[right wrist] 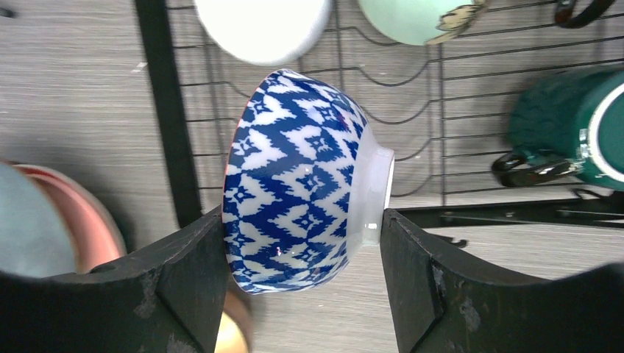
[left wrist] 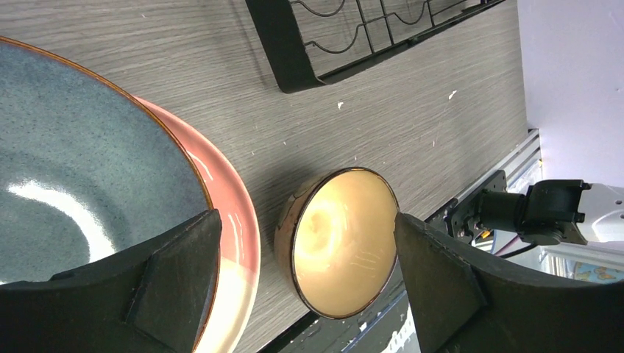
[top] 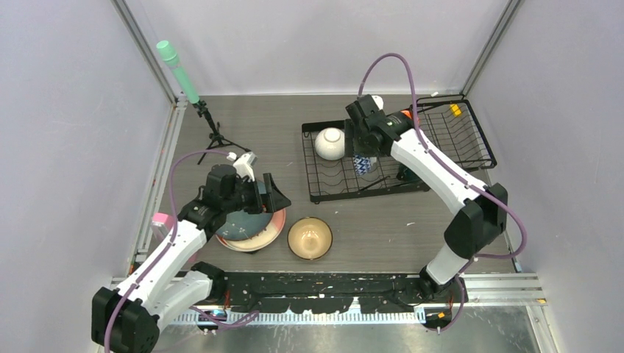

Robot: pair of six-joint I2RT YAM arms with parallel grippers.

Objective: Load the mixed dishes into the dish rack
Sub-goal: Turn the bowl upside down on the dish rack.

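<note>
My right gripper [right wrist: 302,218] is shut on the blue-patterned bowl [right wrist: 302,184]. One finger presses its rim and the other its white foot. The bowl is turned on its side over the slotted section of the black dish rack [top: 318,187]. In that rack stand a white bowl [top: 330,143], a mint-green bowl [right wrist: 405,18] and a dark teal mug [right wrist: 574,129]. My left gripper [left wrist: 305,220] hangs open and holds nothing. One of its fingers is over the rim of the pink plate [left wrist: 235,213], which carries the teal speckled plate [left wrist: 73,169]. The brown bowl [left wrist: 342,239] lies on the table beyond it.
A mint-green cylinder on a black tripod [top: 179,70] stands at the back left. A small pink cup [top: 160,219] sits by the left rail. An orange mug [top: 404,115] is partly hidden behind the right arm. Grey walls close in on three sides.
</note>
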